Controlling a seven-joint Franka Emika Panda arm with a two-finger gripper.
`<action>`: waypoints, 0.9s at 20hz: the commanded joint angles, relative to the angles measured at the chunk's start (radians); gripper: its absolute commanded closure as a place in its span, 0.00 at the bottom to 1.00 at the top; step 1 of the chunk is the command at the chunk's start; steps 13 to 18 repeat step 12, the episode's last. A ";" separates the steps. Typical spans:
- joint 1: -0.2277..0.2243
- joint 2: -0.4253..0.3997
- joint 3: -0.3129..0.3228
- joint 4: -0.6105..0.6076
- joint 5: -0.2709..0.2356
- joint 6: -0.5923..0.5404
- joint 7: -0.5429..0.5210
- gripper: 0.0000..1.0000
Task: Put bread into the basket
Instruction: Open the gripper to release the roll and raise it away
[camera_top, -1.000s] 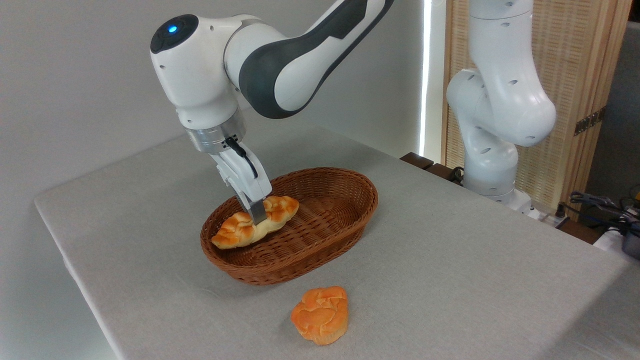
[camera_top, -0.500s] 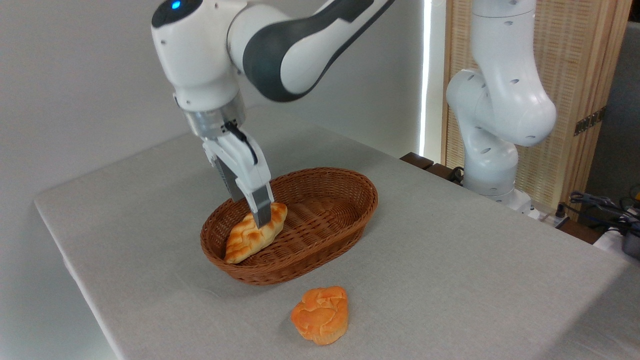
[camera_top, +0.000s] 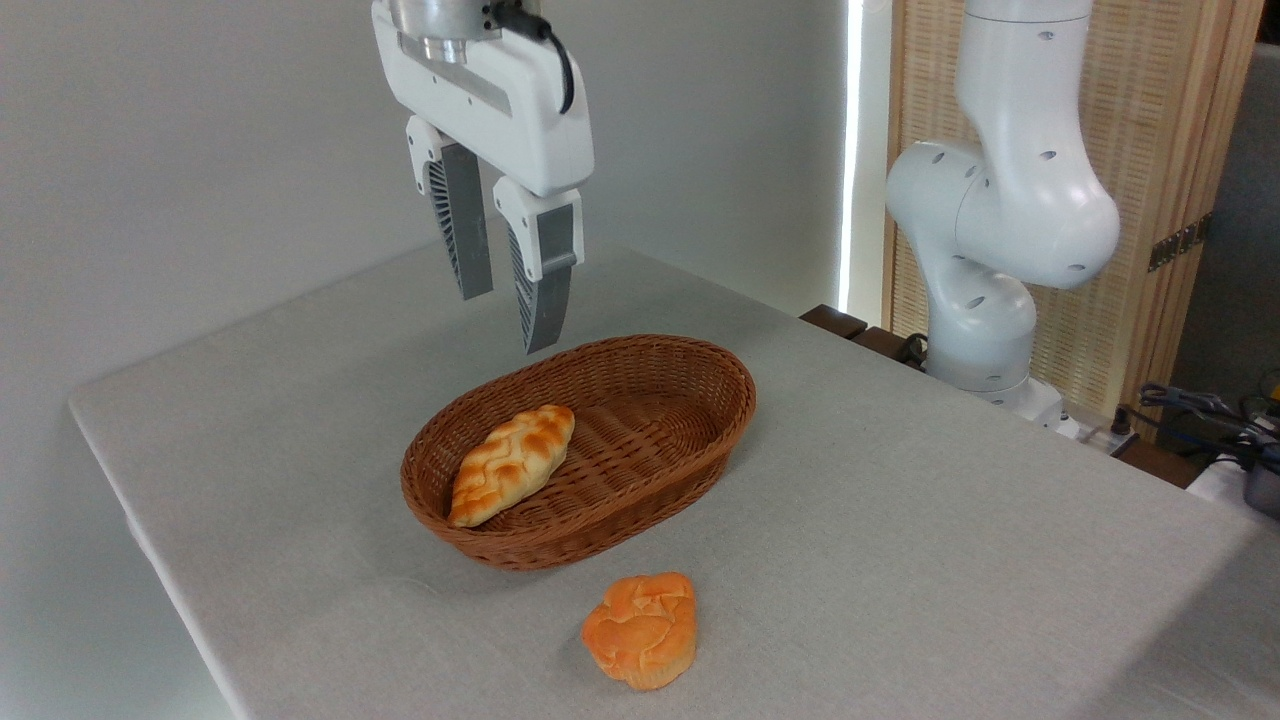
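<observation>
Nearest you on the table (camera_top: 900, 560) sits an orange bun (camera_top: 640, 630); behind it the basket (camera_top: 640, 500) holds the bread (camera_top: 512, 464), lying against its left inner side; above, your gripper (camera_top: 508, 322) hangs empty, fingers apart, clear of the rim.

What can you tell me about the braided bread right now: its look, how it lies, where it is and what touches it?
The bread is an elongated braided loaf, pale cream with golden-brown toasted patches and pointed ends. It lies inside the basket, in its left half, slanted, one end toward the near-left wall, the other toward the middle. It rests on the woven floor and seems to lean on the left wall. Nothing else touches it: the gripper hangs open well above, empty.
</observation>
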 joint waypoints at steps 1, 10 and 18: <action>0.006 0.056 -0.033 0.046 0.037 -0.020 0.002 0.00; 0.028 0.069 -0.073 0.046 0.037 -0.045 -0.021 0.00; 0.028 0.068 -0.070 0.048 0.037 -0.045 -0.019 0.00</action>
